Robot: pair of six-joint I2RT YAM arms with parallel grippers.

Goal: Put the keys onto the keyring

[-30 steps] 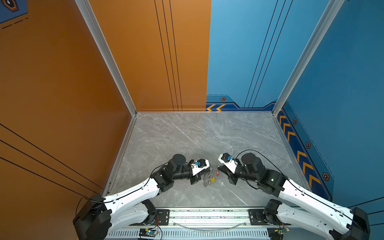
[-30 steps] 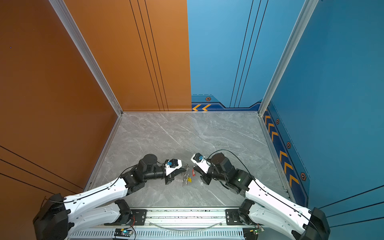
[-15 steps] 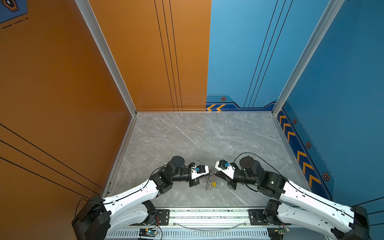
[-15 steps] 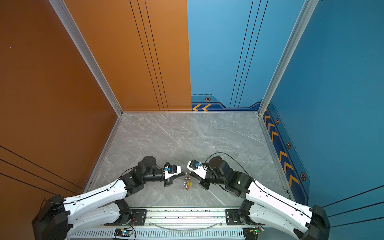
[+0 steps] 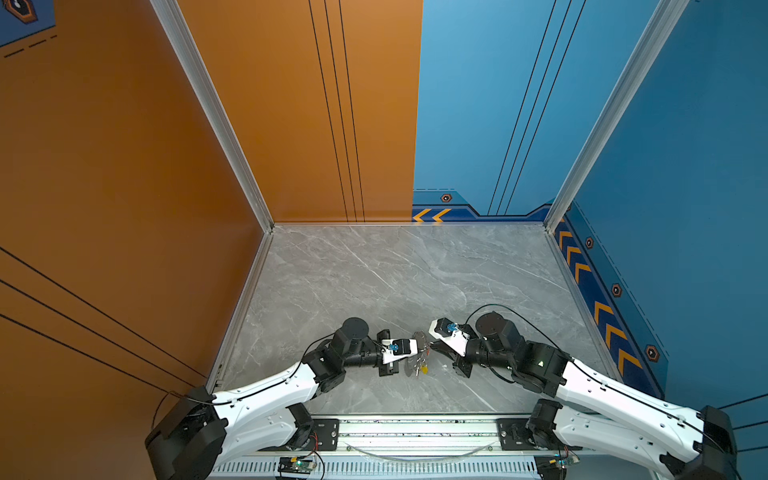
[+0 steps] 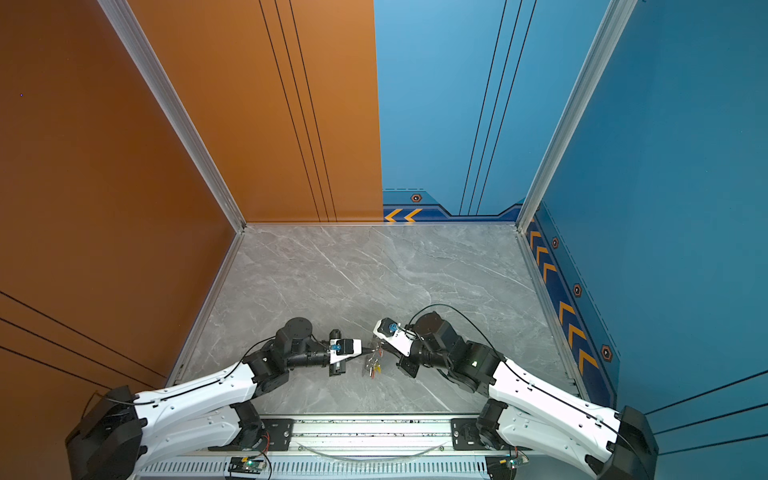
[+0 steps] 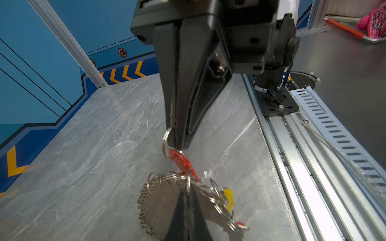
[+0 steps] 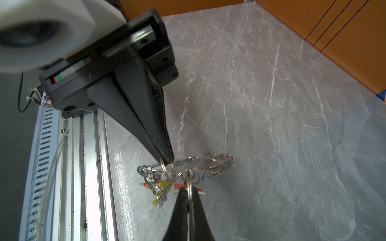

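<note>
Both claws now sit nearly tip to tip over the 6 o'clock part of the worktop [image 5: 374, 274], close to the front rail [image 5: 415, 428]. A second ago they stood farther apart and farther toward 12. Since then both arms have slid toward 6 and drawn in, and the bundle has come along between them.

Left claw [image 8: 166, 158]: comes in from 9 o'clock, pressed together, pinching a silver ring [image 8: 163, 166].

Right claw [image 7: 177, 144]: comes in from 3 o'clock, pressed together on the red key's ring [image 7: 166, 138], with the red key [image 7: 182, 161] dangling under it.

The keys hang in the tangle of rings between the two tips. The yellow key [image 7: 228, 196] is toward the rail, and the chain of small rings [image 7: 143, 208] trails toward 12. Cannot tell whether the bundle touches the worktop.

Reading: two rings gripped this close looks like set-up for threading one onto the other. Whether they are already linked is not visible. The pinches are thin, so a slip seems likely.
</note>
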